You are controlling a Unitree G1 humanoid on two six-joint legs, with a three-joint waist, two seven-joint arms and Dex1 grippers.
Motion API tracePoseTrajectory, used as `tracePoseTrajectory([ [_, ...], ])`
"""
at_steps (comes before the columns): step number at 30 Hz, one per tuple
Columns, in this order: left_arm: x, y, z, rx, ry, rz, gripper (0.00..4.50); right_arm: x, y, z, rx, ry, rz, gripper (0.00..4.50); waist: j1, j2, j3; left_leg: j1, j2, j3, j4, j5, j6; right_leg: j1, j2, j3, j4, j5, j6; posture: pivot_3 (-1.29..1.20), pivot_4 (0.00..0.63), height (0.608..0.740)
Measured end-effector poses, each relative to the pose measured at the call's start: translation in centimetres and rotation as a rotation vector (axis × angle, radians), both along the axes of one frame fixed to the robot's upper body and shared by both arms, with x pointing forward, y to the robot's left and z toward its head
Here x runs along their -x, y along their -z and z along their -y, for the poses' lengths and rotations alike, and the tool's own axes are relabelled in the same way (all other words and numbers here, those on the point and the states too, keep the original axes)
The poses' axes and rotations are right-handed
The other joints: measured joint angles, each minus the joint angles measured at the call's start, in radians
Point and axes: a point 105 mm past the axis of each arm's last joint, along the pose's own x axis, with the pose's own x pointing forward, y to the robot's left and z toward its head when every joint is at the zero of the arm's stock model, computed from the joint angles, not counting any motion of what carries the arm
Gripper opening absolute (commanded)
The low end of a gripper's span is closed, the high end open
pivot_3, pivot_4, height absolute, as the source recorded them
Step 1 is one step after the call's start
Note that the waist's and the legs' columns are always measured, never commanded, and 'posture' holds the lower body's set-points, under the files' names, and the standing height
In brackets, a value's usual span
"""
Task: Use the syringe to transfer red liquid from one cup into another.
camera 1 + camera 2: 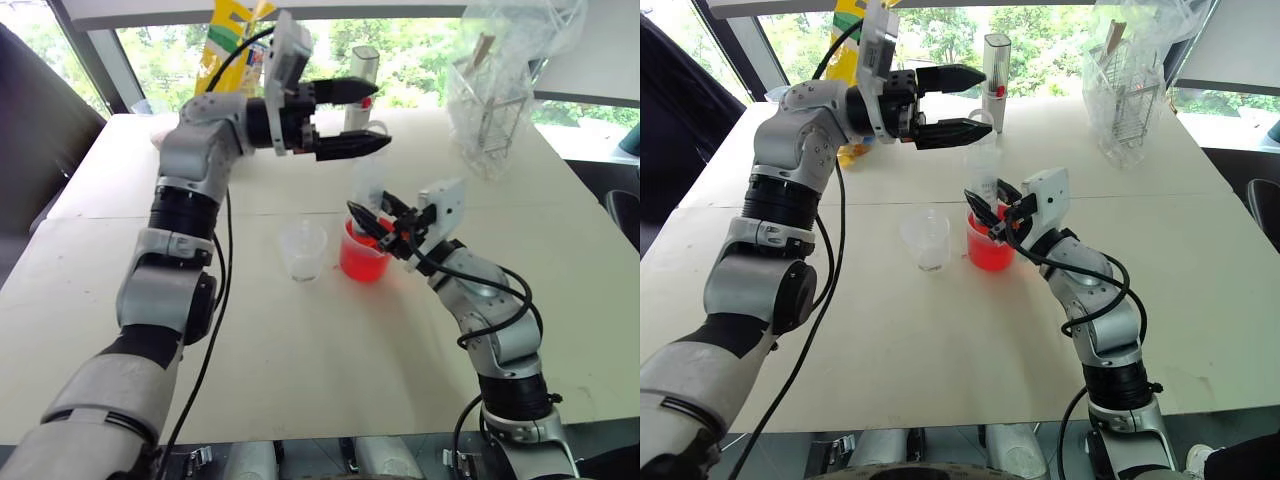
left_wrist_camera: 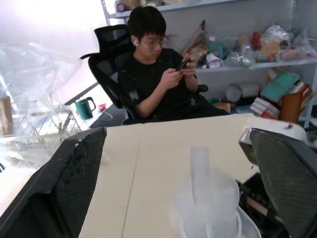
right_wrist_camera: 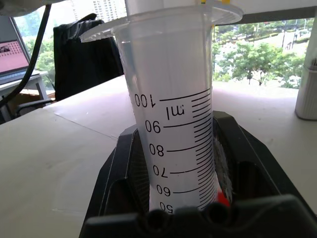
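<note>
We are seeing bare bench (image 1: 300, 350) in front of the small cup (image 1: 302, 250) and the beaker (image 1: 363, 258); the syringe (image 1: 366, 185) is blocking the beaker's mouth, and a wire rack (image 1: 492, 125) is crowding the far right.

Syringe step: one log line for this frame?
right gripper: shut on syringe, upright in beaker | left gripper: open, above syringe | cup: empty
</note>
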Motion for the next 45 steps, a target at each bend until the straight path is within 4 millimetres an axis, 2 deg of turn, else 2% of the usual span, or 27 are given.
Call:
tracePoseTrajectory([
  [9,0.1,-2.3,-5.3,0.055,-0.106,-0.021,4.44,-0.2,-0.8,0.3,-0.010,0.005,0.010,1.41,0.000,0.000,0.000,0.000,0.000,0.000,0.000,0.000,0.000,0.000,0.000,0.000,0.000,0.000,0.000,0.00,0.150,0.739],
  [12,0.1,-2.6,-6.7,0.066,-0.152,-0.029,4.44,0.0,-3.0,-0.1,-0.013,-0.021,0.063,1.41,0.001,0.000,0.000,0.000,0.001,0.000,0.000,0.000,0.000,0.000,-0.001,-0.001,0.001,0.000,0.000,0.00,0.150,0.739],
  [16,-0.3,-3.4,-8.2,0.097,-0.218,-0.017,4.44,1.0,-6.8,-1.7,-0.031,-0.112,0.161,1.41,0.002,0.000,0.000,0.000,0.001,-0.001,0.000,0.000,0.000,0.000,-0.001,-0.001,0.000,0.000,0.000,0.00,0.150,0.739],
  [19,-0.4,-3.6,-8.7,0.108,-0.248,-0.015,4.44,1.7,-7.7,-3.3,-0.054,-0.202,0.162,1.41,0.002,0.000,0.000,0.000,0.001,-0.001,0.000,0.000,0.000,0.000,-0.001,-0.001,0.000,0.000,0.000,0.00,0.150,0.739],
  [24,-0.3,-4.0,-9.3,0.122,-0.263,-0.027,4.44,1.5,-6.2,-6.4,-0.080,-0.318,0.097,1.41,-0.001,0.000,0.000,0.000,0.001,0.000,0.000,0.000,0.000,0.000,-0.001,-0.001,0.001,0.000,0.000,0.00,0.150,0.739],
  [27,0.4,-4.8,-9.7,0.142,-0.247,-0.035,4.44,0.6,-3.9,-7.5,-0.069,-0.334,0.044,1.41,-0.001,0.000,0.000,0.000,0.001,0.000,0.001,0.000,0.000,0.000,-0.001,-0.001,0.001,0.000,0.000,0.00,0.150,0.739],
  [32,2.3,-6.3,-9.7,0.175,-0.182,-0.039,4.44,-0.3,-0.7,-7.9,-0.053,-0.321,-0.023,1.41,0.001,0.000,0.000,-0.001,0.002,-0.001,0.001,0.000,-0.001,0.000,-0.002,-0.002,0.001,0.000,0.000,0.00,0.150,0.739],
  [36,3.4,-6.6,-9.1,0.165,-0.142,-0.021,4.44,-0.5,-0.2,-7.8,-0.041,-0.313,-0.025,1.41,0.000,0.000,0.000,0.000,0.001,-0.001,0.001,0.001,-0.001,0.000,-0.003,-0.002,0.001,0.000,0.000,0.00,0.150,0.739],
  [38,3.6,-5.9,-8.8,0.151,-0.129,-0.031,4.44,-0.5,-0.2,-7.8,-0.039,-0.313,-0.018,1.41,-0.001,0.000,0.000,0.000,0.002,-0.001,0.001,0.001,-0.002,0.000,-0.003,-0.002,0.002,0.000,0.000,0.00,0.150,0.739],
  [45,3.5,-1.4,-7.8,0.009,-0.121,-0.096,4.44,-0.5,0.1,-7.7,-0.034,-0.305,-0.022,1.41,-0.001,0.000,0.000,0.001,0.002,-0.001,0.001,0.001,-0.002,0.000,-0.002,-0.001,0.002,0.000,0.000,0.00,0.150,0.739],
])
